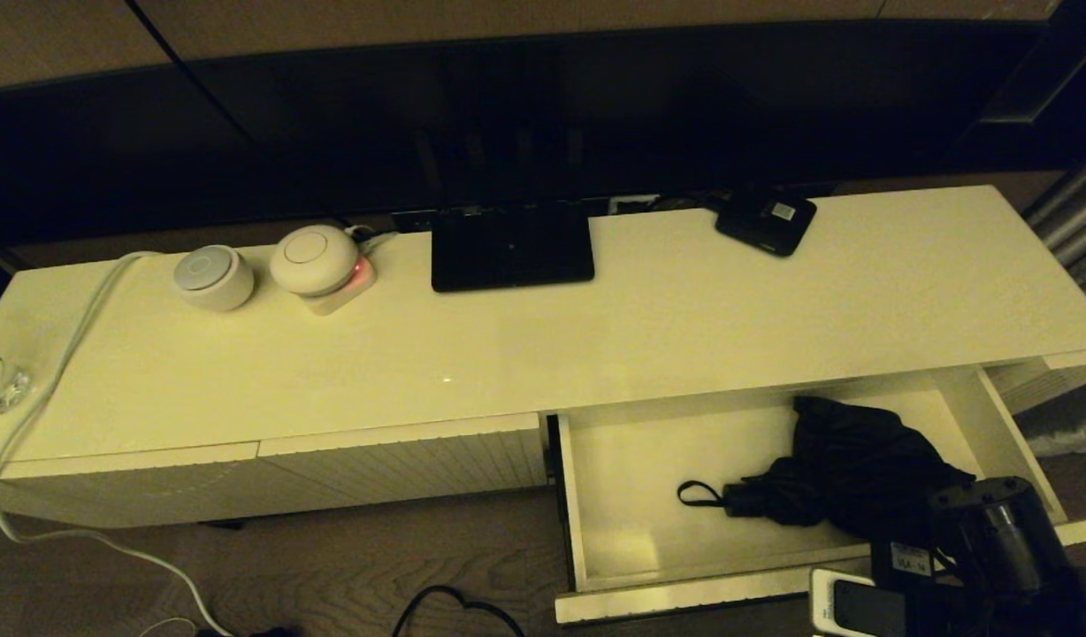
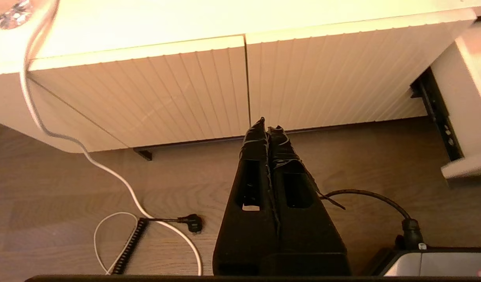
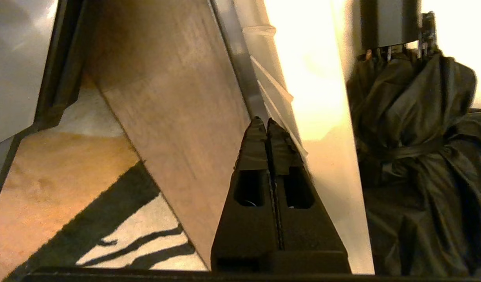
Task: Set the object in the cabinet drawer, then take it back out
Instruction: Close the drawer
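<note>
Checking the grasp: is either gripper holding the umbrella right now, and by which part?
Neither. Both the left gripper and right gripper are shut on nothing; the umbrella lies in the drawer.

Black folded umbrella (image 1: 848, 473) lying in open cream drawer (image 1: 614, 495), handle pointing left

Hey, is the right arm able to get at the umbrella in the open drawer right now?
Probably yes: the drawer is pulled out, the umbrella lies uncovered inside, and the right gripper sits shut just outside the drawer's wall, so it must open first.
</note>
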Controlling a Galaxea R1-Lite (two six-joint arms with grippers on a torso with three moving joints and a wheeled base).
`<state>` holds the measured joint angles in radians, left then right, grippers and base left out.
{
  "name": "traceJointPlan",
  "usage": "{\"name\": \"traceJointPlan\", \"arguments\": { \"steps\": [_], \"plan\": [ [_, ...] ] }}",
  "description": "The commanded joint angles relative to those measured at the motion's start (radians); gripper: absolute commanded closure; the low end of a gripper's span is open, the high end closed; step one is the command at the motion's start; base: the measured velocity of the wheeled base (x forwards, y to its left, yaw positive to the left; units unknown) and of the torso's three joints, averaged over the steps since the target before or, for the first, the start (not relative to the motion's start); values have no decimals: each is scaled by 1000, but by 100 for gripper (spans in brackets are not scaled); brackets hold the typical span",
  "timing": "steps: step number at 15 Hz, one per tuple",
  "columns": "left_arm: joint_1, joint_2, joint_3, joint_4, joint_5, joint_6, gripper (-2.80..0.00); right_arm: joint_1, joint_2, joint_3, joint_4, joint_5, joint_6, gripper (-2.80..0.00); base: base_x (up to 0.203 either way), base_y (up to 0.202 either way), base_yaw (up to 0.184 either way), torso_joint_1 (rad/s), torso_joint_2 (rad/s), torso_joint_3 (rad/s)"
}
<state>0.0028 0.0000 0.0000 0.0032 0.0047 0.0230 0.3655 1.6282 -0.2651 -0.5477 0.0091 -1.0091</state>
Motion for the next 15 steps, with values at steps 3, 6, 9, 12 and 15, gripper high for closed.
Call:
{"name": "traceJointPlan", "arguments": {
  "steps": [3,6,9,12,15],
  "plan": [
    [0,0,3,0,0,0,0,-47,-39,-20,-62,-1,-66,0,0,0,0,0,0,0],
    [0,0,3,0,0,0,0,-86,28,-22,-170,5,-183,0,0,0,0,0,0,0],
    [0,0,3,0,0,0,0,-93,47,-73,-235,12,-191,0,0,0,0,0,0,0],
    [0,0,3,0,0,0,0,-103,95,-96,-280,12,-193,0,0,0,0,0,0,0],
    [0,0,3,0,0,0,0,-107,135,-135,-331,12,-192,0,0,0,0,0,0,0]
  ]
}}
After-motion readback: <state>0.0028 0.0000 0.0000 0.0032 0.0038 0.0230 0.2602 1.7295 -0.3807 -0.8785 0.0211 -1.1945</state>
